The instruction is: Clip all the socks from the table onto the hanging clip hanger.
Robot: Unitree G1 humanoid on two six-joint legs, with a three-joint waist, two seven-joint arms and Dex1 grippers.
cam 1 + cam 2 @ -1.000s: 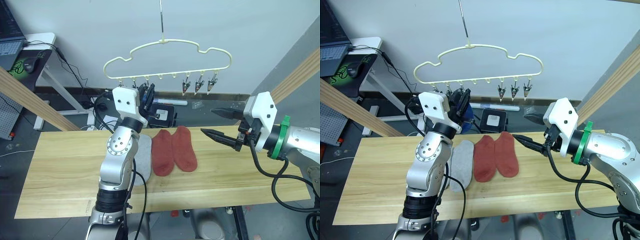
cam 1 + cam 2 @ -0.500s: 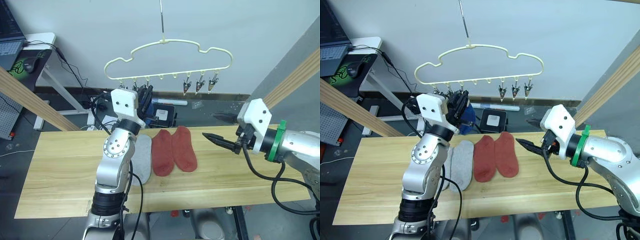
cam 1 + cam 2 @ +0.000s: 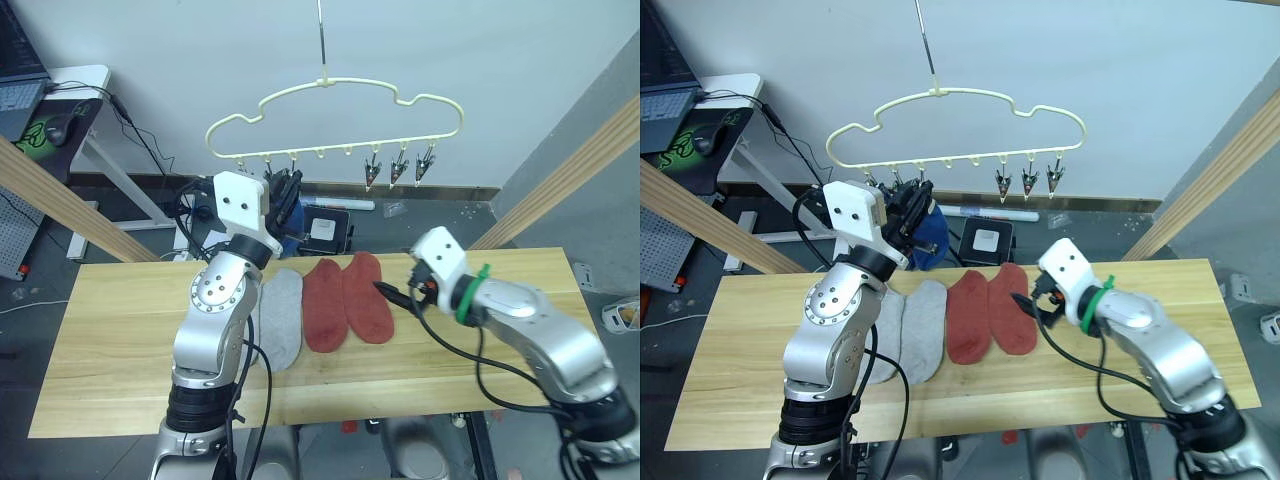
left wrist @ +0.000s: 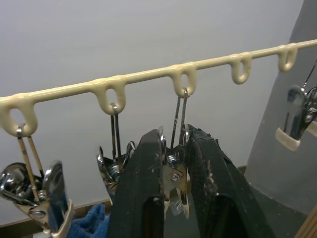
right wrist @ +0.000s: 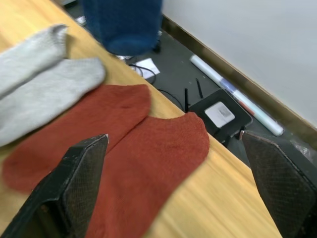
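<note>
rust red socks (image 3: 346, 301) on table (image 3: 120, 340), no writing legible.

Left gripper (image 4: 174, 186) jaws pinch a metal clip (image 4: 173, 181) under the clip hanger (image 4: 148, 75).

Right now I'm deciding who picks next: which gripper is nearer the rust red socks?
Right. The right gripper hovers open beside the rust red socks; the left gripper is up at the clip hanger.

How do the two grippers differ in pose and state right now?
The left gripper is raised at the clip hanger, fingers pinching a metal clip; the right gripper is low over the table, wide open beside the red socks, holding nothing. Both have two black fingers.
</note>
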